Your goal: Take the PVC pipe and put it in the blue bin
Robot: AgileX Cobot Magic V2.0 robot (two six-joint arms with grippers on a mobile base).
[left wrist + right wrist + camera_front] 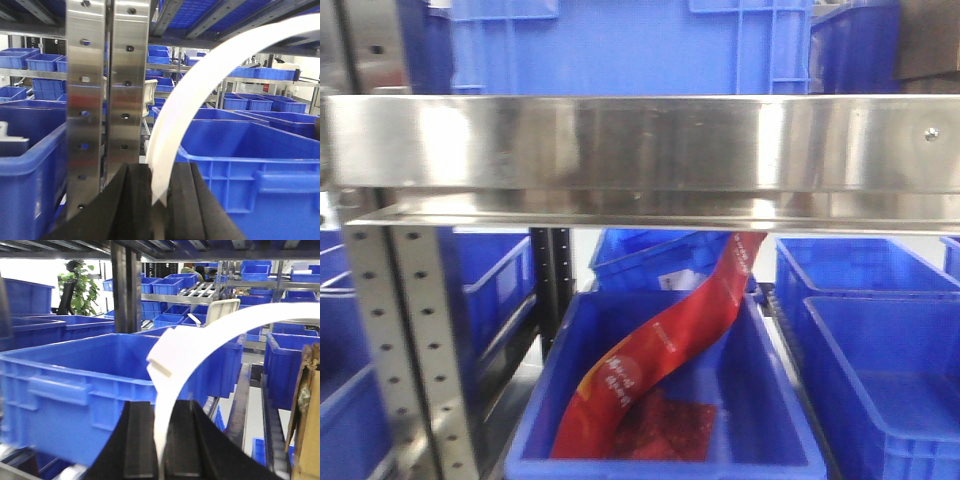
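**Both hands pinch white pipe; far ends cut off**

The left hand (160,172) has its two black fingers pressed against a white PVC pipe (220,60). The pipe's slanted lower end sits between them, and it arcs up and to the right of the hand until the frame edge cuts it off. It looks flat rather than round. A steel upright (107,100) stands just beyond the hand to its left, and a blue bin (240,165) is beyond it to its right.

The right hand (164,410) likewise squeezes a white pipe (240,320). This one runs down past the fingers and out of the bottom of the frame. Only this view shows a blocky joint (161,365) on the pipe above the hand. A blue bin (75,385) lies to the hand's left, and a cardboard piece (305,405) is cropped at the far right.

Whether both hands hold one pipe, or face the same bin, cannot be told.

The front view shows neither hand nor the pipe. A steel shelf beam (640,150) fills its middle, and below it a red packet (660,350) leans in a bin, its top hidden by the beam.
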